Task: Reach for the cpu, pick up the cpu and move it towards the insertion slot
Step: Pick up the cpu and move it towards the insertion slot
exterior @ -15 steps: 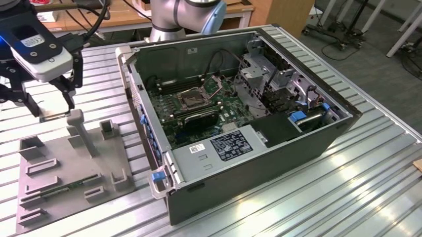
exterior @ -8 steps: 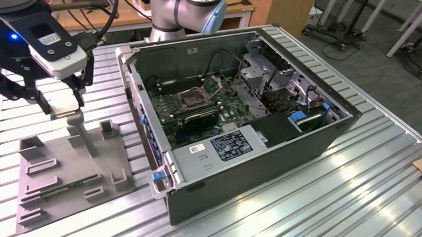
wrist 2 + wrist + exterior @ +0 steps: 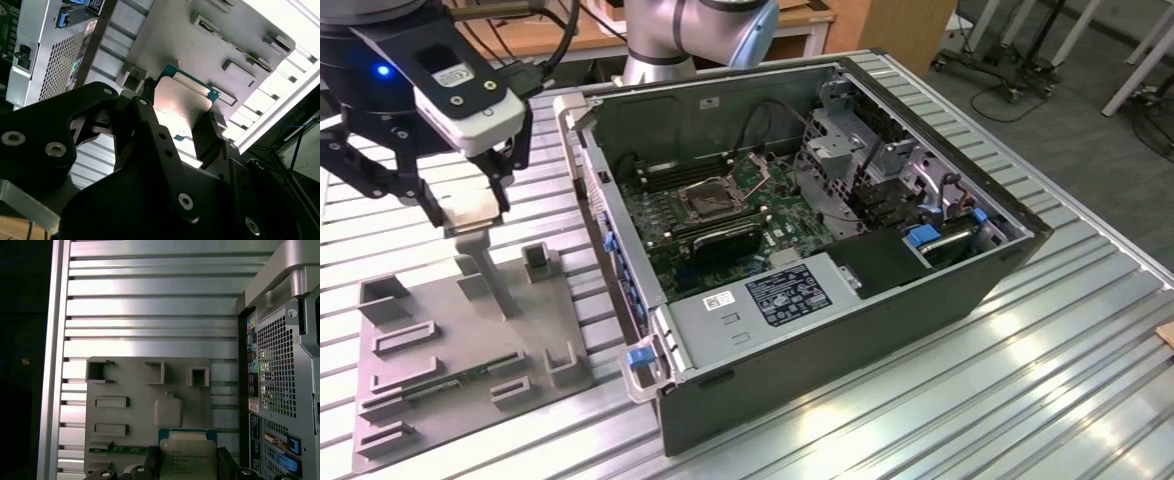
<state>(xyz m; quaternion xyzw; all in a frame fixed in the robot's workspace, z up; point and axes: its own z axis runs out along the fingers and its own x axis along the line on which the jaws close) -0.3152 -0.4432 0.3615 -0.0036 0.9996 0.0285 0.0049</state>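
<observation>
Okay, I see my gripper (image 3: pixel 467 210) clamped on the chip (image 3: pixel 182 102), hanging just above the grey plate (image 3: pixel 460 330).

The arm (image 3: pixel 660 40) was a silvery-grey tube with a pale blue joint cap (image 3: pixel 744 30). Its wrist housing (image 3: pixel 367 40) was black, with a small blue light (image 3: pixel 380 70) glowing, and carried a white-and-grey box (image 3: pixel 460 95) on one side. Thin black cables (image 3: pixel 563 38) looped nearby. The claw (image 3: pixel 464 210) was black, its linked fingers (image 3: pixel 150 135) studded with round silver screw heads (image 3: pixel 186 201).
</observation>
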